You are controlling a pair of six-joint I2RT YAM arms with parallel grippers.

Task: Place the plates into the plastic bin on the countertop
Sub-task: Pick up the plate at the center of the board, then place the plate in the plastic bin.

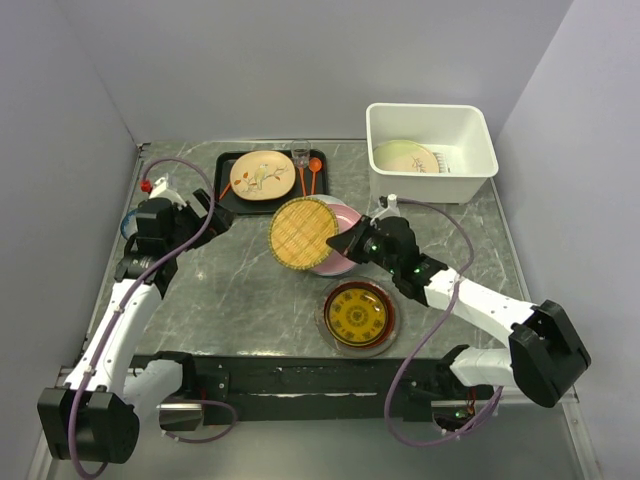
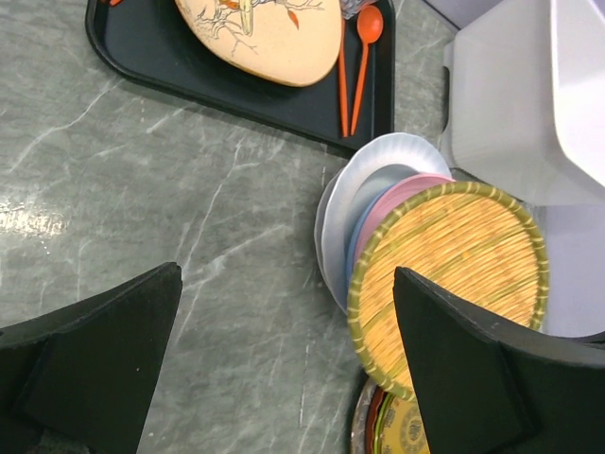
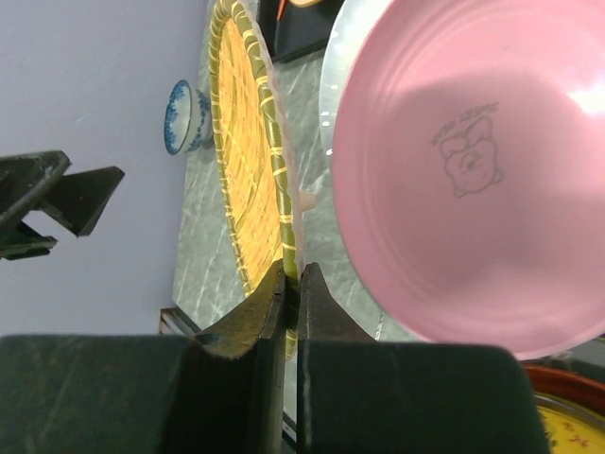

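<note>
My right gripper [image 1: 347, 243] [image 3: 291, 284] is shut on the rim of a yellow woven plate with a lime green rim [image 1: 303, 233] [image 3: 248, 161] and holds it tilted on edge above a pink plate [image 1: 343, 256] [image 3: 473, 170] stacked on a white plate [image 2: 378, 175]. A gold-patterned dark red plate [image 1: 358, 316] lies in front of the stack. A cream floral plate [image 1: 262, 174] lies on the black tray [image 1: 232, 200]. The white plastic bin [image 1: 478, 135] at the back right holds a pale plate [image 1: 405, 157]. My left gripper [image 1: 207, 213] [image 2: 284, 364] is open and empty over the countertop [image 1: 230, 290], left of the stack.
An orange spoon lies on the tray's right side. A small blue-patterned bowl [image 3: 180, 115] stands at the far left by the wall. Grey walls close in the left, back and right sides.
</note>
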